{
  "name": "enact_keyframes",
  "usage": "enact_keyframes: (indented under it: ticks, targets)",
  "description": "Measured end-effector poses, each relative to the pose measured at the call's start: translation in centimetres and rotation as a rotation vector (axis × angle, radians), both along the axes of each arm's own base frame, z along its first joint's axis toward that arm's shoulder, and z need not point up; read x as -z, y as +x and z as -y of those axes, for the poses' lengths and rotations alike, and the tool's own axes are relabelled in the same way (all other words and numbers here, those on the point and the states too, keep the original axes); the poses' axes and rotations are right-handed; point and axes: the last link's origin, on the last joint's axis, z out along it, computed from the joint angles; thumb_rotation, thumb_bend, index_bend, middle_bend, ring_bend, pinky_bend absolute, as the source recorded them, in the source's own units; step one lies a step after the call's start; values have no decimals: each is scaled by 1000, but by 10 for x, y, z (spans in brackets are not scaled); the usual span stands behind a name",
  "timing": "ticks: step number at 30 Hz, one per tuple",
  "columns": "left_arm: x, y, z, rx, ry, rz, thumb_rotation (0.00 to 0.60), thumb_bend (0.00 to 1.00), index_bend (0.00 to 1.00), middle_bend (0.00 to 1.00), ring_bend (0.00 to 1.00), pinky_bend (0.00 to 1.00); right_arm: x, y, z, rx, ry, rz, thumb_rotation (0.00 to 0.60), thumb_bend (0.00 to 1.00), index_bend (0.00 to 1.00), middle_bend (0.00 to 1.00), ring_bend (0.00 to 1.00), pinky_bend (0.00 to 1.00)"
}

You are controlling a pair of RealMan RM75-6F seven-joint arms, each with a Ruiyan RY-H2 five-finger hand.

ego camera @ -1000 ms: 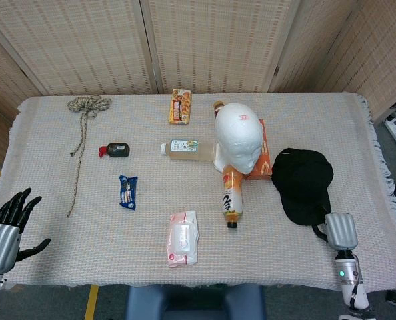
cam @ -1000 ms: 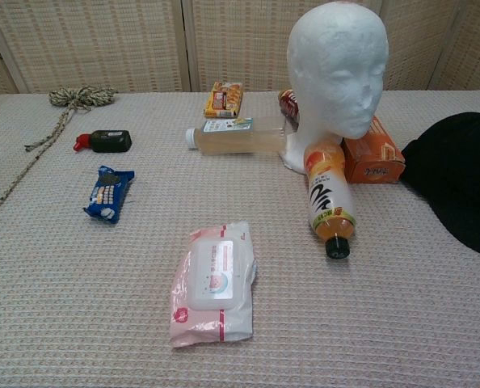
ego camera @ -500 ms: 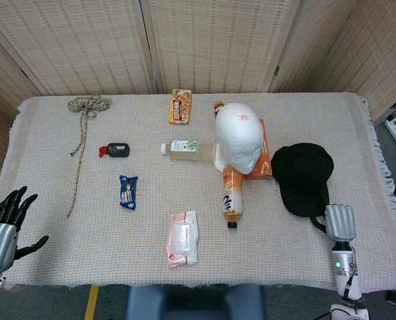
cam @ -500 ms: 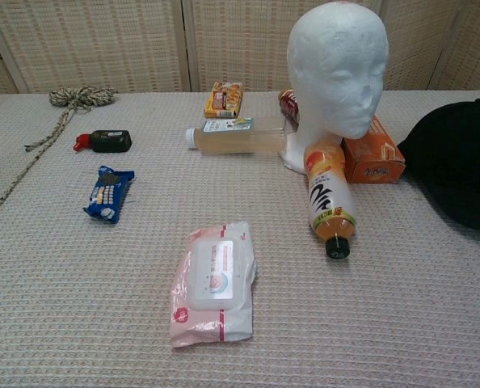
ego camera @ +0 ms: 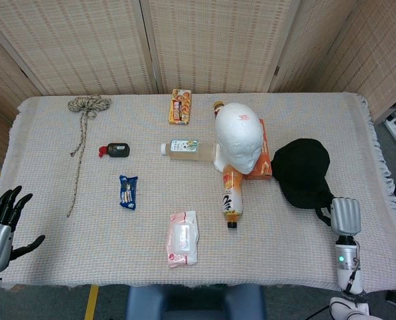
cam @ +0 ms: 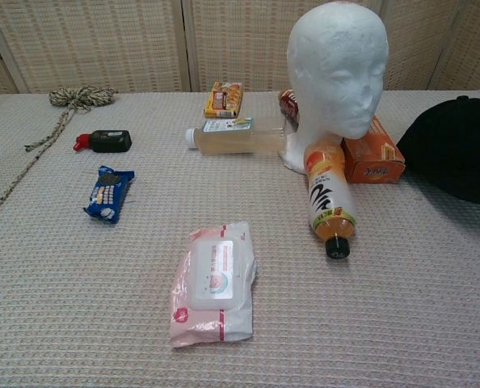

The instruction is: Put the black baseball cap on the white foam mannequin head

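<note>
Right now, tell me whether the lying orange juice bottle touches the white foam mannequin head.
Touching. In the chest view the orange juice bottle has its base pressed against the white foam mannequin head at the neck, with no gap; the head view agrees.

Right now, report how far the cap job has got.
Nothing is finished: the white foam mannequin head is bare. In hand: the right hand is at the near edge of the black baseball cap, though its grip is hidden. The left hand is open and idle. Left: carry the cap over and seat it.
</note>
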Motion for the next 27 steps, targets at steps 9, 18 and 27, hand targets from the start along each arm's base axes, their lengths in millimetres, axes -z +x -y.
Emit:
enact_keyframes:
  ticks: [9, 18, 27]
  targets:
    - [-2, 1, 1, 2, -2, 10, 600, 121, 170, 73, 0, 218, -24, 17, 19, -90, -126, 31, 600, 503, 677, 1000, 1000, 1000]
    - [-1, 2, 2, -5, -23, 23, 600, 121, 175, 117, 4, 220, -68, 47, 69, -137, -334, 89, 600, 521, 789, 1000, 1000, 1000]
    - [0, 1, -1, -14, -28, 30, 600, 121, 176, 105, 6, 222, -83, 105, 110, -249, -420, 105, 600, 520, 790, 1000, 1000, 1000]
